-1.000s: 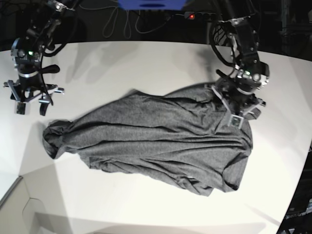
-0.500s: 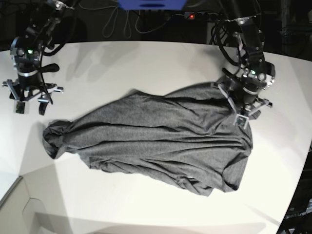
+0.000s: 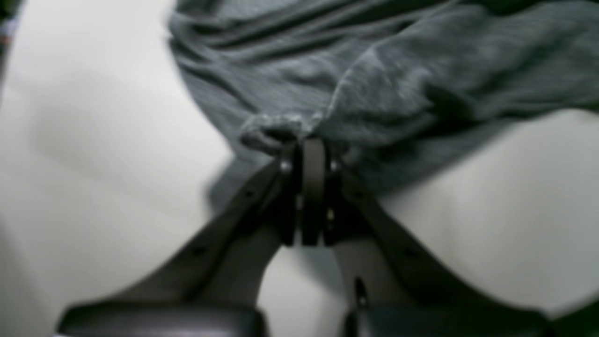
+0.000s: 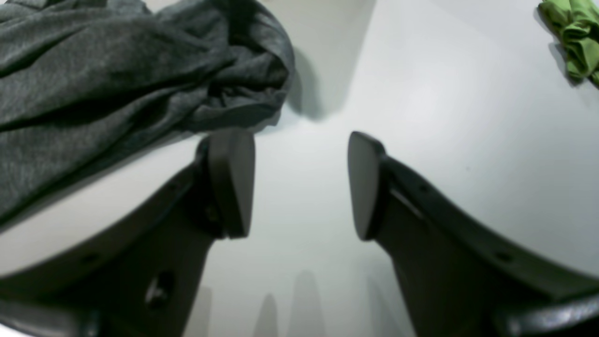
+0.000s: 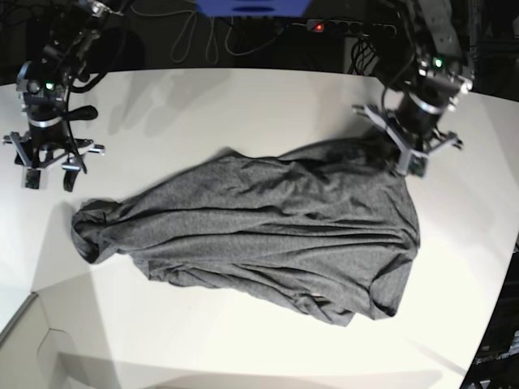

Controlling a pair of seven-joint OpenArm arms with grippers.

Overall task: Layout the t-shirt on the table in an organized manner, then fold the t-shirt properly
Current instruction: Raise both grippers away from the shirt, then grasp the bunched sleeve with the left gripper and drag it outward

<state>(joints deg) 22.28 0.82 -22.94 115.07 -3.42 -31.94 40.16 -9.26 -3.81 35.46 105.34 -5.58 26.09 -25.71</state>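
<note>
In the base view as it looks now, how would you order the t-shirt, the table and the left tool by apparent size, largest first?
1. Table
2. T-shirt
3. Left tool

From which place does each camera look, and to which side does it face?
Left wrist: on the left arm, facing past its shut jaws, which grip the t-shirt; only these jaws show.
Right wrist: on the right arm, facing past its open jaws to the table and a shirt end; a green cloth lies at upper right.
Base: high up, facing down over the table, both arms reaching in from the top.
Both wrist views share the t-shirt.
</note>
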